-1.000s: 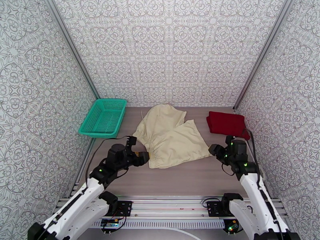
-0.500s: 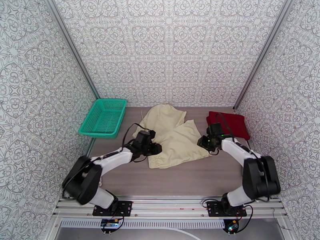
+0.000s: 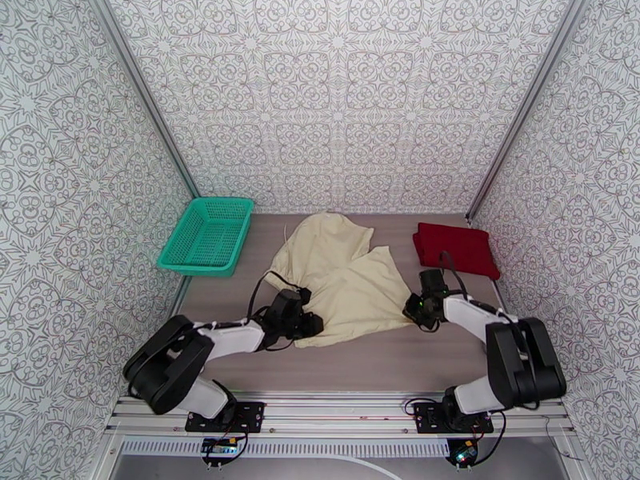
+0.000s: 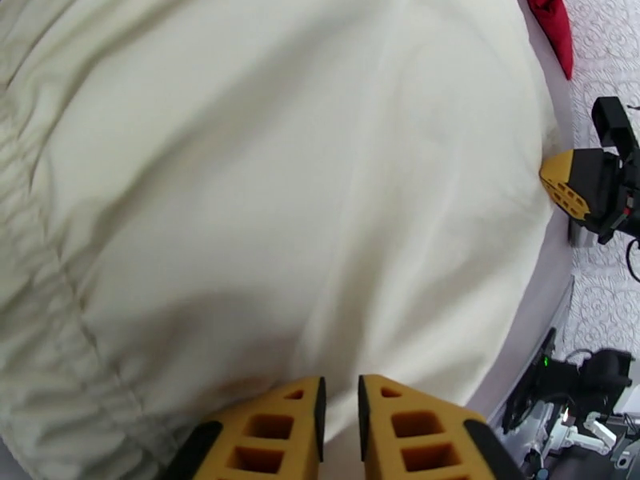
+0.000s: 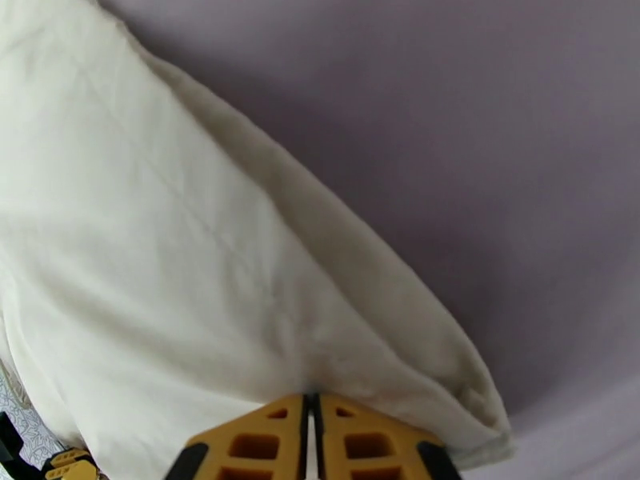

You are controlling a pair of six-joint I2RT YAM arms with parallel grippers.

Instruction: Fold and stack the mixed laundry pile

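The left claw (image 4: 340, 394) is pinched onto the near left corner of the cream garment (image 3: 344, 274). From its wrist the two yellow fingers stand nearly together, with the pale cloth running down into the narrow slot between them. The right claw (image 5: 312, 406) is closed tighter, its fingers pressed to a hairline, and the garment's near right corner is bunched at their tips, so it seems to have a thin fold of fabric.

A second ago both arms were already reaching in, close to those corners. They now sit low on the surface (image 3: 384, 362) at either end of the garment's near edge. The cloth between them has shifted slightly (its far lobe looks flatter and its outline a little more stretched), which suggests the grips have taken hold.

The garment lies spread in the middle of the surface. The dark red shirt (image 3: 454, 248) rests at the far right, already in a compact rectangle, just beyond the right arm and apart from the cream cloth. The teal basket (image 3: 206, 235) stands at the far left.

The red piece looks done, and the cream one is still being pulled straight. With both near corners held, the likely next move is to pull that edge towards the near side, keeping the two claws level so the cloth does not twist.
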